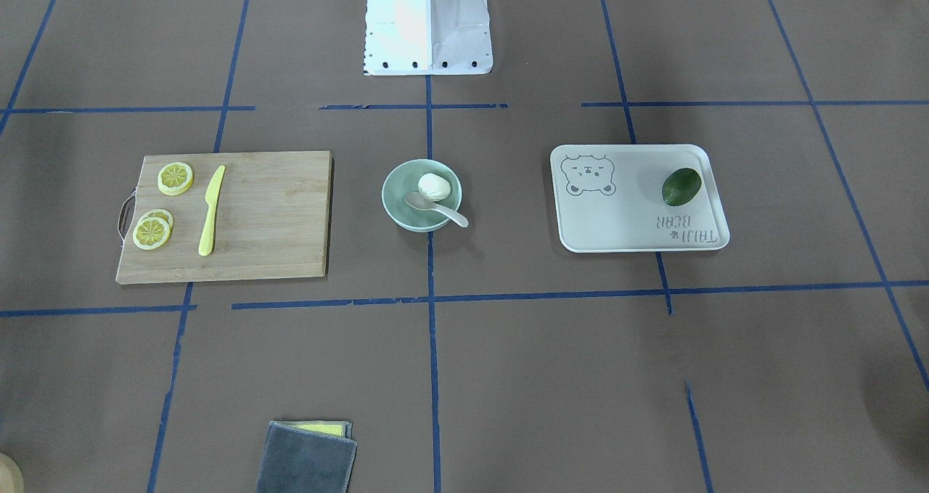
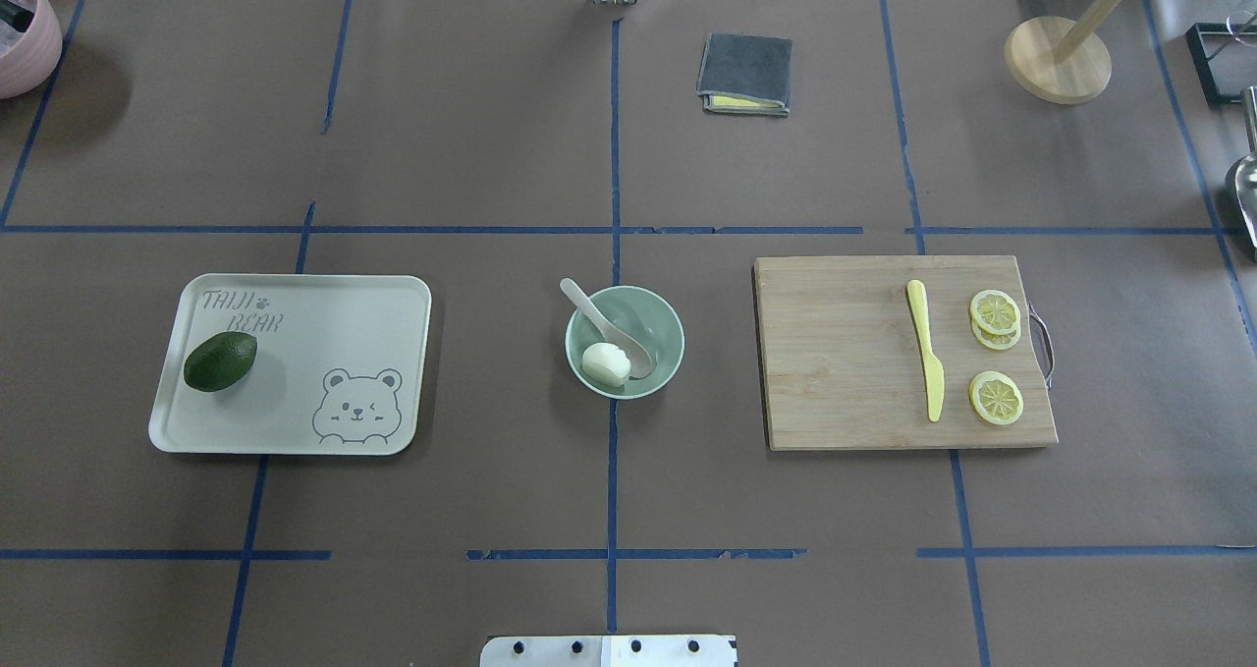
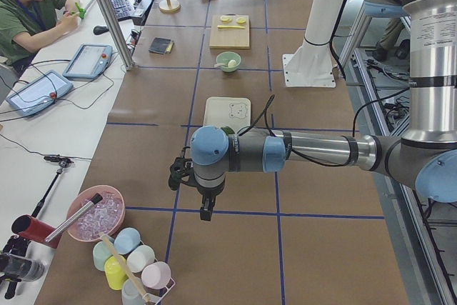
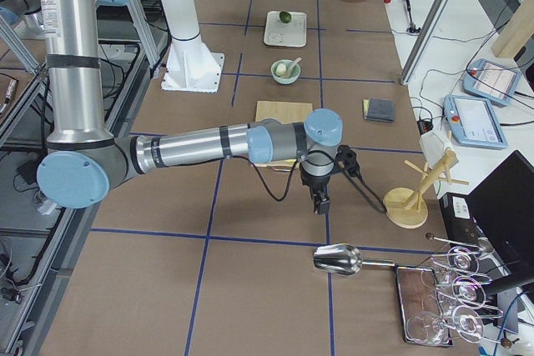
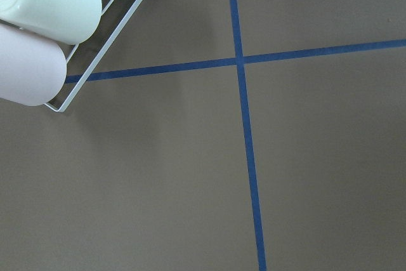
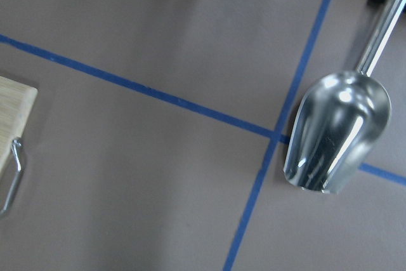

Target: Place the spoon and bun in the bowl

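- My left gripper [image 3: 206,211] hangs fingers-down over the brown table at its far left end. Only the side camera shows it, so I cannot tell whether the jaws stand apart or together.
- Its wrist camera sees only taped paper and a rack of pastel cups [image 5: 38,30] at 10 o'clock.
- My right gripper [image 4: 319,203] hangs the same way at the opposite end, and I cannot tell its jaw state either. A metal scoop [image 6: 336,131] lies at 3 o'clock in its wrist view.
- Both grippers are well apart from the bowl [image 2: 660,325], which sits mid-table.
- The bun [image 2: 605,363] rests inside the bowl at 7 o'clock on the overhead.
- The spoon [image 2: 601,323] has its scoop down beside the bun, and its handle leans out over the rim at 10 o'clock.
- I judge the task done.
- If I had to regrasp, the bun looks soft and light, so I'd pinch gently low on the dome's sides, under the pleats.
- The spoon looks stiff, light and slick. I'd take the handle where it overhangs the rim.
- A tray [image 2: 295,431] carrying a dark green fruit [image 2: 220,361] lies at 9 o'clock of the bowl.
- A cutting board [image 2: 845,353] with a yellow knife [image 2: 925,348] lies at 3 o'clock.
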